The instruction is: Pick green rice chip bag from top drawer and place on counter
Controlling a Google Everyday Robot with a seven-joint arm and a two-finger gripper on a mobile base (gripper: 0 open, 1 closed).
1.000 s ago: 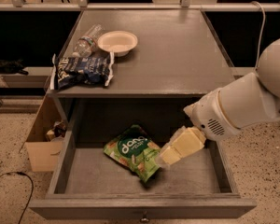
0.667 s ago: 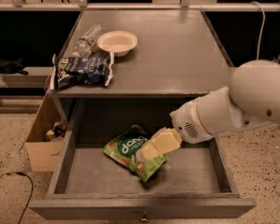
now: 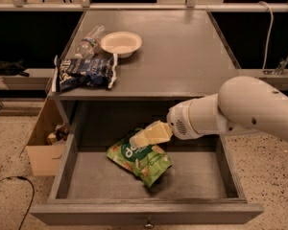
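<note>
The green rice chip bag (image 3: 140, 159) lies flat on the bottom of the open top drawer (image 3: 101, 183), left of its middle. My gripper (image 3: 137, 139) reaches in from the right on a white arm and hangs over the bag's upper edge, close to it or touching it. The counter (image 3: 182, 51) is the grey cabinet top above the drawer.
On the counter's left part lie a dark blue-and-white snack bag (image 3: 84, 73), a clear plastic bottle (image 3: 90, 41) and a white bowl (image 3: 121, 43). An open cardboard box (image 3: 44, 143) stands on the floor left of the drawer. A cable (image 3: 9, 181) runs over the floor.
My gripper and arm have moved left across the drawer, from right of the bag to over its upper edge. The bag has not moved.
</note>
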